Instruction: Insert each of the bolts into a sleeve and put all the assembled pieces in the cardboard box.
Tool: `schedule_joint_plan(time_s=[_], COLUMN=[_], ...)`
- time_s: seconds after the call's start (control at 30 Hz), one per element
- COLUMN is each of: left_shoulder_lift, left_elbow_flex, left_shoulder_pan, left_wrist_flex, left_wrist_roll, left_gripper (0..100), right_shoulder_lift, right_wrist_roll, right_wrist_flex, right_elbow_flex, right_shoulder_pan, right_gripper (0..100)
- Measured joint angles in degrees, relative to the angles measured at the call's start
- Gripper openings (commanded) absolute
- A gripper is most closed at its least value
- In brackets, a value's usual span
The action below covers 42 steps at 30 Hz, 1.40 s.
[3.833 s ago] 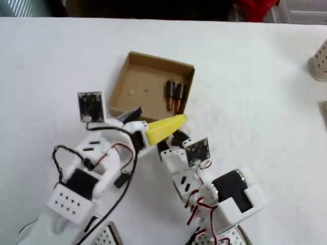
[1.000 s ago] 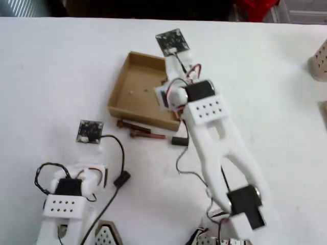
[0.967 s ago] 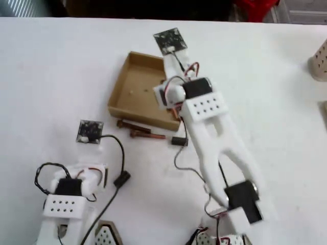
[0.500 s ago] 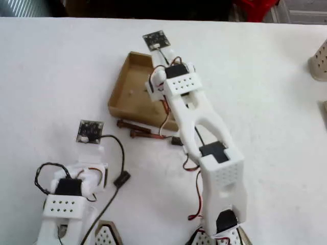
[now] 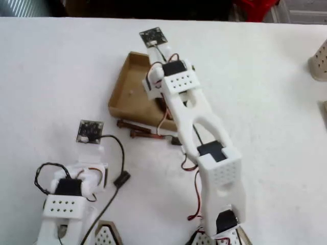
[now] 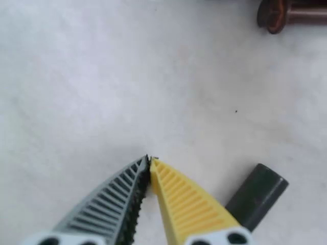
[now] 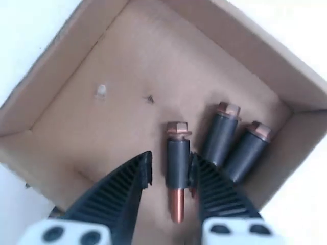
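My right arm point(image 5: 204, 132) lies stretched across the white bench point(image 5: 265, 76) toward its far edge. Its wrist is over the open brown cardboard box point(image 5: 134, 84), which sits around the middle of the bench, nearer the far edge than the near one.

Through that arm's camera I look down into the box. The right end effector point(image 7: 171, 158) is released, its two black ribbed fingers point(image 7: 122, 189) spread to either side of an assembled piece point(image 7: 177, 166), a copper-coloured bolt seated in a black cylindrical sleeve. It lies flat on the box floor, hex head pointing away from the fingers and bare shank poking out of the sleeve toward them. I cannot tell whether either finger touches it. Just beside it a second assembled piece point(image 7: 220, 140) and a third assembled piece point(image 7: 245, 150) lie side by side, close to a corner of the box.

Outside the box, just off the wall that faces the near edge, two loose copper-coloured bolts point(image 5: 132, 124) lie on the bench, roughly along that wall and a little apart from each other.

My left arm point(image 5: 66, 196) is folded back by the near edge, toward the left corner. The left end effector point(image 6: 149, 161) is clenched on nothing, its grey and yellow fingertips meeting over bare bench. A loose black sleeve point(image 6: 258, 193) lies on the bench just beside the yellow finger, and the brown head of a bolt point(image 6: 276, 14) shows farther off.
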Motion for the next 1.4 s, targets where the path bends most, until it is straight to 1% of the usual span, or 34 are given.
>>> schedule_joint_plan(time_s=[0.17,0.37,0.43,0.5,0.7,0.8,0.97,1.07,1.27,1.4], left_shoulder_lift=[0.0,0.0,0.0,0.0,0.0,0.0,0.0,0.0,0.0,0.0], left_elbow_flex=[0.0,0.0,0.0,0.0,0.0,0.0,0.0,0.0,0.0,0.0], left_shoulder_pan=[0.0,0.0,0.0,0.0,0.0,0.0,0.0,0.0,0.0,0.0], left_wrist_flex=[0.0,0.0,0.0,0.0,0.0,0.0,0.0,0.0,0.0,0.0], left_wrist_roll=[0.0,0.0,0.0,0.0,0.0,0.0,0.0,0.0,0.0,0.0], left_gripper=[2,2,2,2,2,2,2,2,2,2], right_shoulder_lift=[-2.4,-11.4,-14.9,-18.9,-32.0,-38.2,-43.3,-43.8,-43.9,-43.9], right_wrist_roll=[0.3,10.8,12.7,14.7,22.7,23.8,25.3,30.9,45.5,51.7], right_wrist_flex=[11.1,26.5,27.7,28.0,27.9,26.4,19.4,13.2,0.3,-4.1], right_elbow_flex=[-0.8,-0.8,0.4,4.5,24.4,33.8,45.4,51.4,61.5,64.4], right_shoulder_pan=[-0.4,-2.8,-2.7,-2.5,-4.5,-4.6,-4.5,-4.1,-1.7,-0.2], right_gripper=[8.7,8.7,8.7,8.7,9.1,9.1,9.0,9.1,9.4,16.2])
